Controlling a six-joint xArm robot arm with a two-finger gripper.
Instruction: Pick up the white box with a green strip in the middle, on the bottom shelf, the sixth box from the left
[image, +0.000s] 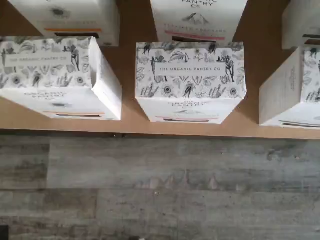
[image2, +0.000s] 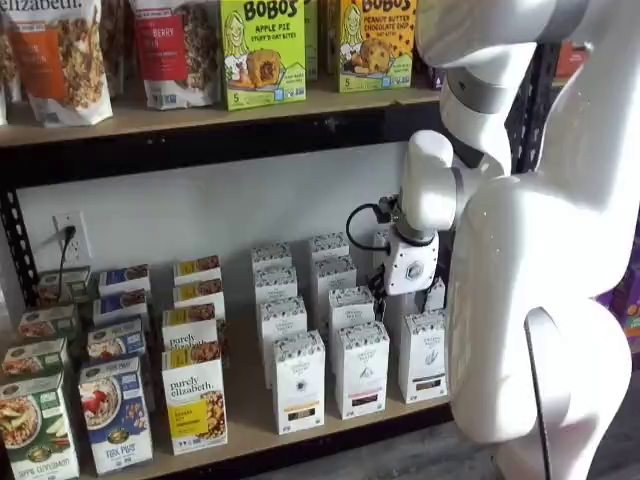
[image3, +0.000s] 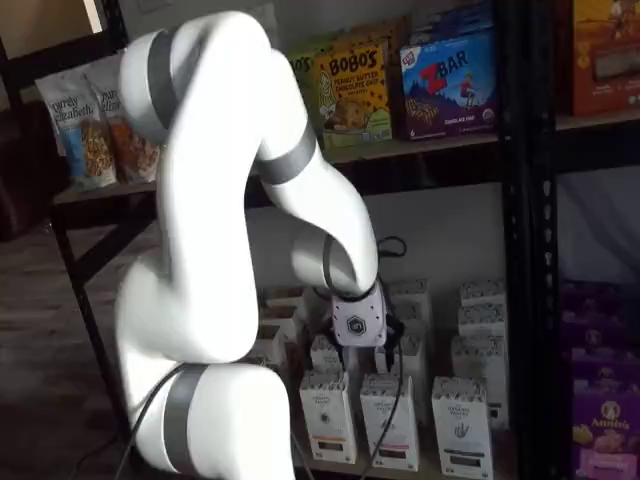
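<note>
The white box (image2: 424, 355) stands at the front of the rightmost column on the bottom shelf (image2: 250, 420); it also shows in a shelf view (image3: 462, 425). In the wrist view only part of it (image: 295, 90) shows, beside a like box with a pink strip (image: 190, 80). Its patterned top band is visible; the strip colour is not. My gripper (image3: 362, 358) hangs over the white columns, above and behind the front row and left of the white box. In a shelf view (image2: 385, 290) it shows side-on. A wide gap between the fingers shows, and no box is in them.
Like white boxes with an orange strip (image: 55, 75) and a pink strip (image2: 361, 368) fill the neighbouring columns. Purely elizabeth boxes (image2: 196, 400) stand further left. A black rack post (image3: 520, 250) rises right of the white box. Grey plank floor (image: 160, 190) lies before the shelf edge.
</note>
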